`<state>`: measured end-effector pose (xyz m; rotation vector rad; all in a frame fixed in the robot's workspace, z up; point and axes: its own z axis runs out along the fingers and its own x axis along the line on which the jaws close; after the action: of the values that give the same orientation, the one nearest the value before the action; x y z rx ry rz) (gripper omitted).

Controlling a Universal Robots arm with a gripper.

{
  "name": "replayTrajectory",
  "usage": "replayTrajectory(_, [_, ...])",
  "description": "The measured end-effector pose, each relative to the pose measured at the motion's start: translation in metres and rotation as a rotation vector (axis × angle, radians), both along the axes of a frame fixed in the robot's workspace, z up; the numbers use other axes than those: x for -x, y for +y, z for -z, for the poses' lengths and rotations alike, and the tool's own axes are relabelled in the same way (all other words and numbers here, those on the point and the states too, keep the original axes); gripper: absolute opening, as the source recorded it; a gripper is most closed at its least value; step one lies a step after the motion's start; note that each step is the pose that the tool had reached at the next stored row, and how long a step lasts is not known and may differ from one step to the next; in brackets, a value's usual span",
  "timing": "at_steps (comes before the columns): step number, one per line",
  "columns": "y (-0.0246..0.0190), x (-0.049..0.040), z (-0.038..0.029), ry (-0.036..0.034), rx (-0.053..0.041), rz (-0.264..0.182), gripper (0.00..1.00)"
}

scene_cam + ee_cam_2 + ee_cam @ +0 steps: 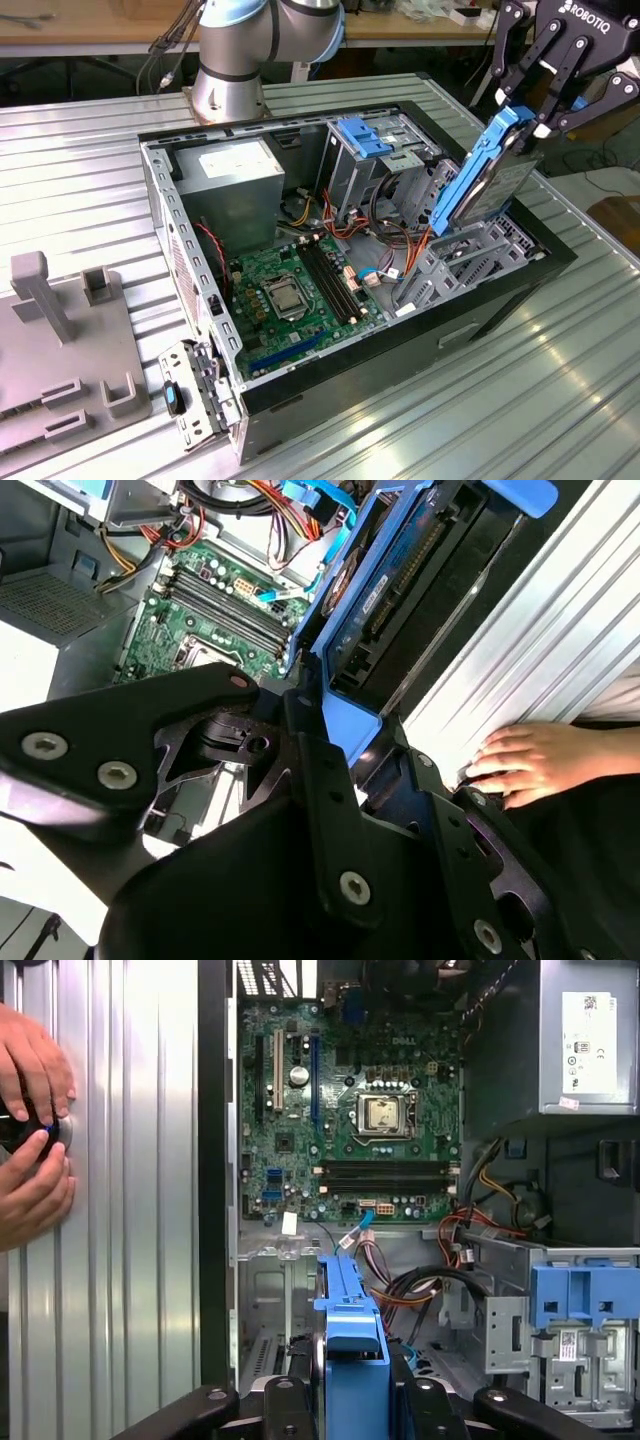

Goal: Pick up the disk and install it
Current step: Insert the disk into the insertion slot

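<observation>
Exterior view: your tool point(525, 125) is hanging at two o'clock in the frame and is clamping the top end of the disk point(480, 180). The disk is standing nearly upright, tilted a little, with its blue rail facing the camera. Its lower end is dipping toward the drive bay point(470, 255) at the four o'clock side of the open computer case point(330, 395). You cannot tell whether the two are touching. The motherboard point(290, 290) is lying at the centre of the case. The power supply point(235, 175) is sitting at eleven o'clock from it, and the blue clips point(362, 135) at one o'clock. The case is resting on the ribbed metal counter point(560, 380).

Second wrist view: the tool point(350, 730) is squeezing the disk point(400, 570) by its blue frame, to one side of the motherboard point(200, 615). A person's hand point(525, 762) is resting on the counter point(540, 610) beside the case.

First wrist view: the tool point(350, 1400) is pinching the disk point(350, 1330) edge-on, to one side of the motherboard point(350, 1130). Two hands point(35, 1195) are cupping a small dark object on the counter point(130, 1210) outside the case wall.
</observation>
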<state>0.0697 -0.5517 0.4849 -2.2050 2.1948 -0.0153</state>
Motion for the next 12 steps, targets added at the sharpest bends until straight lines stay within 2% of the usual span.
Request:
replayTrajectory(1, [-0.0003,-0.0009,0.0008,0.0,-0.0002,0.0,0.37])
replayTrajectory(2, [-0.0083,-0.0042,0.0065,0.0,-0.0001,0.001,0.37])
replayTrajectory(3, [-0.0096,-0.0072,0.0109,0.0,0.0003,0.001,0.37])
replayTrajectory(4, [-0.0117,-0.0073,0.0172,0.0,0.0176,0.001,0.37])
replayTrajectory(5, [-0.0117,-0.0073,0.0209,0.0,0.018,0.001,0.37])
replayTrajectory(12, [-0.0117,-0.0073,0.0262,0.0,0.0179,0.001,0.37])
